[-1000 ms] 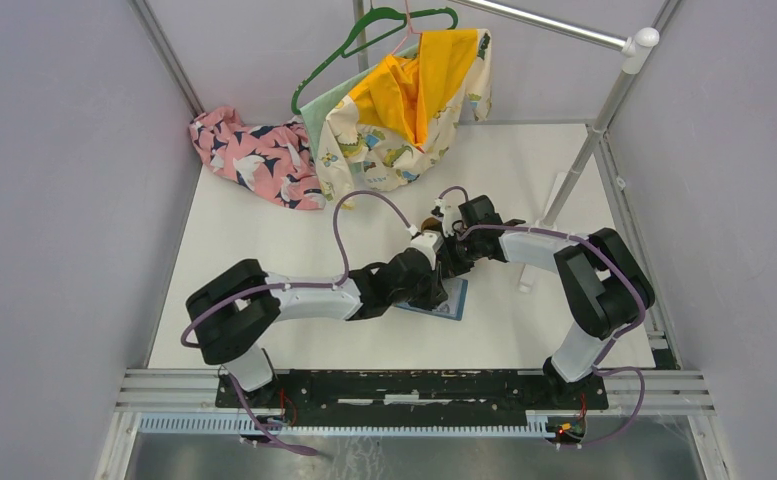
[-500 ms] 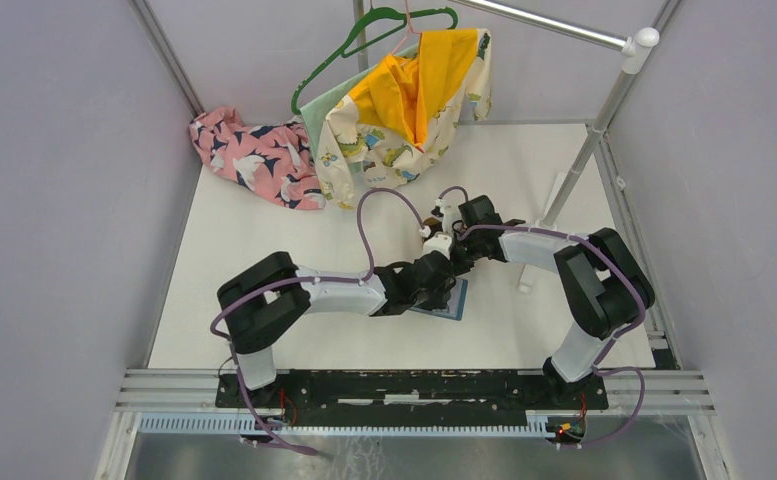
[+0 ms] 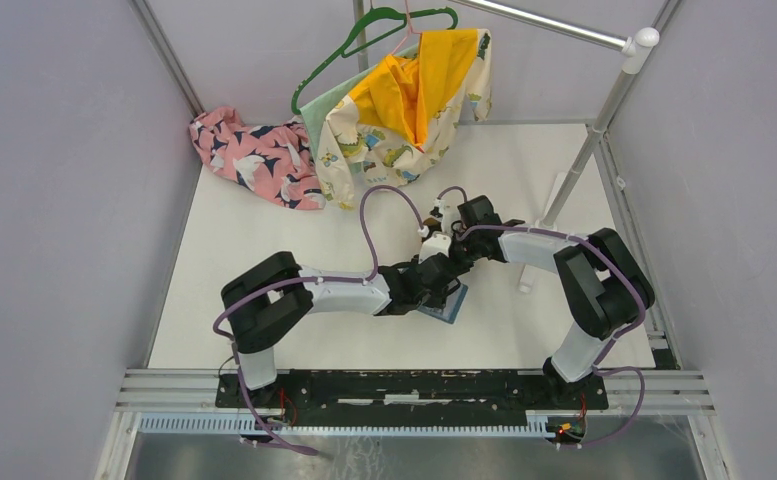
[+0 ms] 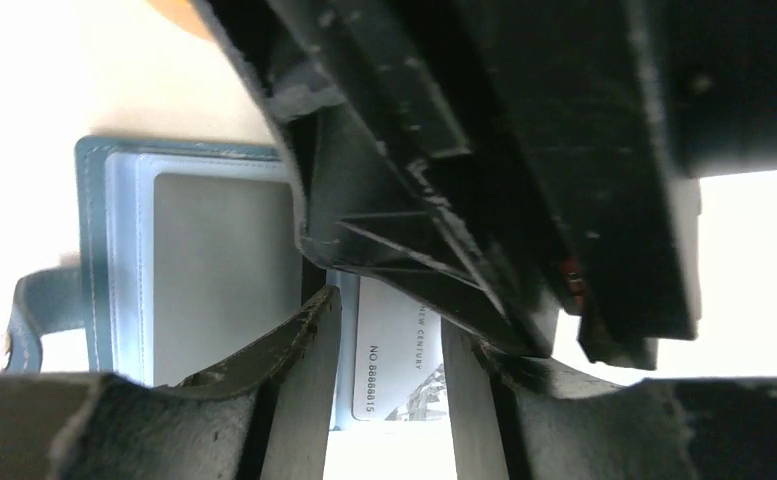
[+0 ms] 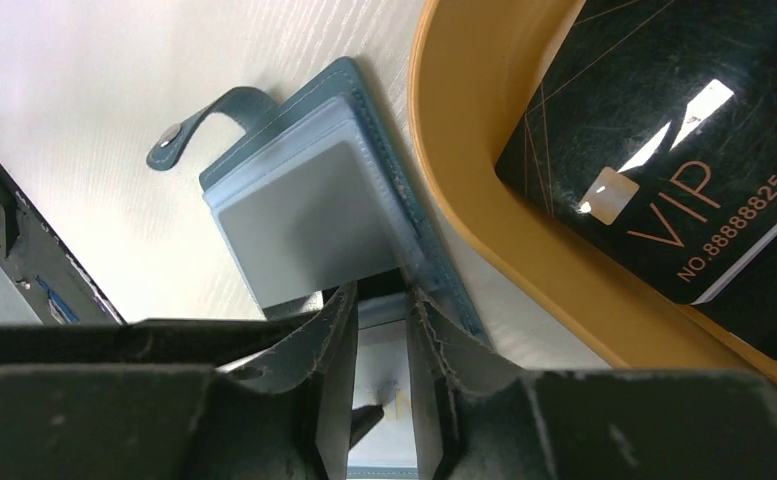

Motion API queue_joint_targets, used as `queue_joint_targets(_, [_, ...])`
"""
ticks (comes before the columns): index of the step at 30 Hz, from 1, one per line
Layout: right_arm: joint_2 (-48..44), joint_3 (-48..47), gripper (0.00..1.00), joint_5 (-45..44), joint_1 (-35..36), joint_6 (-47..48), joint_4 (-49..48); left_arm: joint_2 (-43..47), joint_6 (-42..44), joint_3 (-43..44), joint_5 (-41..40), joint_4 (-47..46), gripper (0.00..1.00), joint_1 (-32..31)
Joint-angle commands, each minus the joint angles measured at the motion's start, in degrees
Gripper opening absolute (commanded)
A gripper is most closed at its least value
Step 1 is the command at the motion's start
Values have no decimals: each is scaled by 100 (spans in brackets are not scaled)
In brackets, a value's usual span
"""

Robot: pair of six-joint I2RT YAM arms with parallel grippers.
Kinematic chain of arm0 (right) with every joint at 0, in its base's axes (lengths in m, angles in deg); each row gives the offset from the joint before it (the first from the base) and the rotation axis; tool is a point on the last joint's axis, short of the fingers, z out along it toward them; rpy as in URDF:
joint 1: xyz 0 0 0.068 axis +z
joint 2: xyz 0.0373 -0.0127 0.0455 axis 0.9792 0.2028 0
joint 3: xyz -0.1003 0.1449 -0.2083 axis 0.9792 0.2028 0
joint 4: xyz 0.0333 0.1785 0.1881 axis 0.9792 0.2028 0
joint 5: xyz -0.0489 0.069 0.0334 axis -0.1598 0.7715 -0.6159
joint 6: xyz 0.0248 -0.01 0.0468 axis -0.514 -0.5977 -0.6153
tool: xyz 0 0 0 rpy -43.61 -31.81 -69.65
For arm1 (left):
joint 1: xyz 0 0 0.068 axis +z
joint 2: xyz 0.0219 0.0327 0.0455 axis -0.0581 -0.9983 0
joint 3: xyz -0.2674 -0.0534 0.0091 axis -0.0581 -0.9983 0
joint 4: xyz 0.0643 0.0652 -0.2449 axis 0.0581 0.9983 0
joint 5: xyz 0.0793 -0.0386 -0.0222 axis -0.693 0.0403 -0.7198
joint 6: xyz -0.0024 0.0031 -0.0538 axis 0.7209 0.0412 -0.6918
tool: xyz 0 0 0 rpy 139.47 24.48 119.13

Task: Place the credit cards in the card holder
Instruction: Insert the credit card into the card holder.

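Showing black VIP card (image 5: 664,170), right wrist only

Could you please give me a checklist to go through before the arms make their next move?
1. card holder open, sleeves up: ok.
2. pale card fully seated in a sleeve: cannot tell, partly hidden.
3. left end effector and right end effector clear of each other: not ok, crowded together.
4. Grip on the pale card: cannot tell.
5. black VIP card ready in the tan tray: ok.
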Motion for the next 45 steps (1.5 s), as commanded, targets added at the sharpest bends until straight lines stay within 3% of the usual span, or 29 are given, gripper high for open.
queue_joint_targets(1, [-149, -60, 32, -103, 19, 169, 41, -40, 138, 175, -532, 266, 50, 23])
queue_joint_targets(9, [-404, -139, 47, -25, -39, 419, 117, 196, 363, 138, -698, 225, 54, 31])
queue_joint_targets(16, [-928, -42, 50, 392, -195, 1201, 179, 1391, 1099, -715, 267, -801, 54, 36])
queue_joint_targets(25, [-2075, -235, 49, 2070, -266, 4369, 1192, 2848, 1738, -1822, 35, -841, 54, 418])
queue_joint_targets(28, [-2458, -159, 50, 2672, -269, 6068, 1758, 3041, 1809, -1966, 920, -924, 58, 1067])
queue_joint_targets(31, [-2360, -47, 41, 3261, -235, 8516, 2874, 3008, 1727, -2083, 1889, -1168, 59, 1948])
queue_joint_targets(34, [-1894, -280, 19, 3092, -17, 10201, 3629, 2743, 1628, -2038, 2291, -1167, 53, 2457])
queue_joint_targets(39, [-1108, -675, 0, 1982, 472, 9842, 2959, 2024, 1598, -1776, 2659, -1099, 38, 2780])
queue_joint_targets(45, [-471, -752, 0, 578, 812, 9251, 2078, 1432, 1583, -1598, 2756, -1059, 37, 3033])
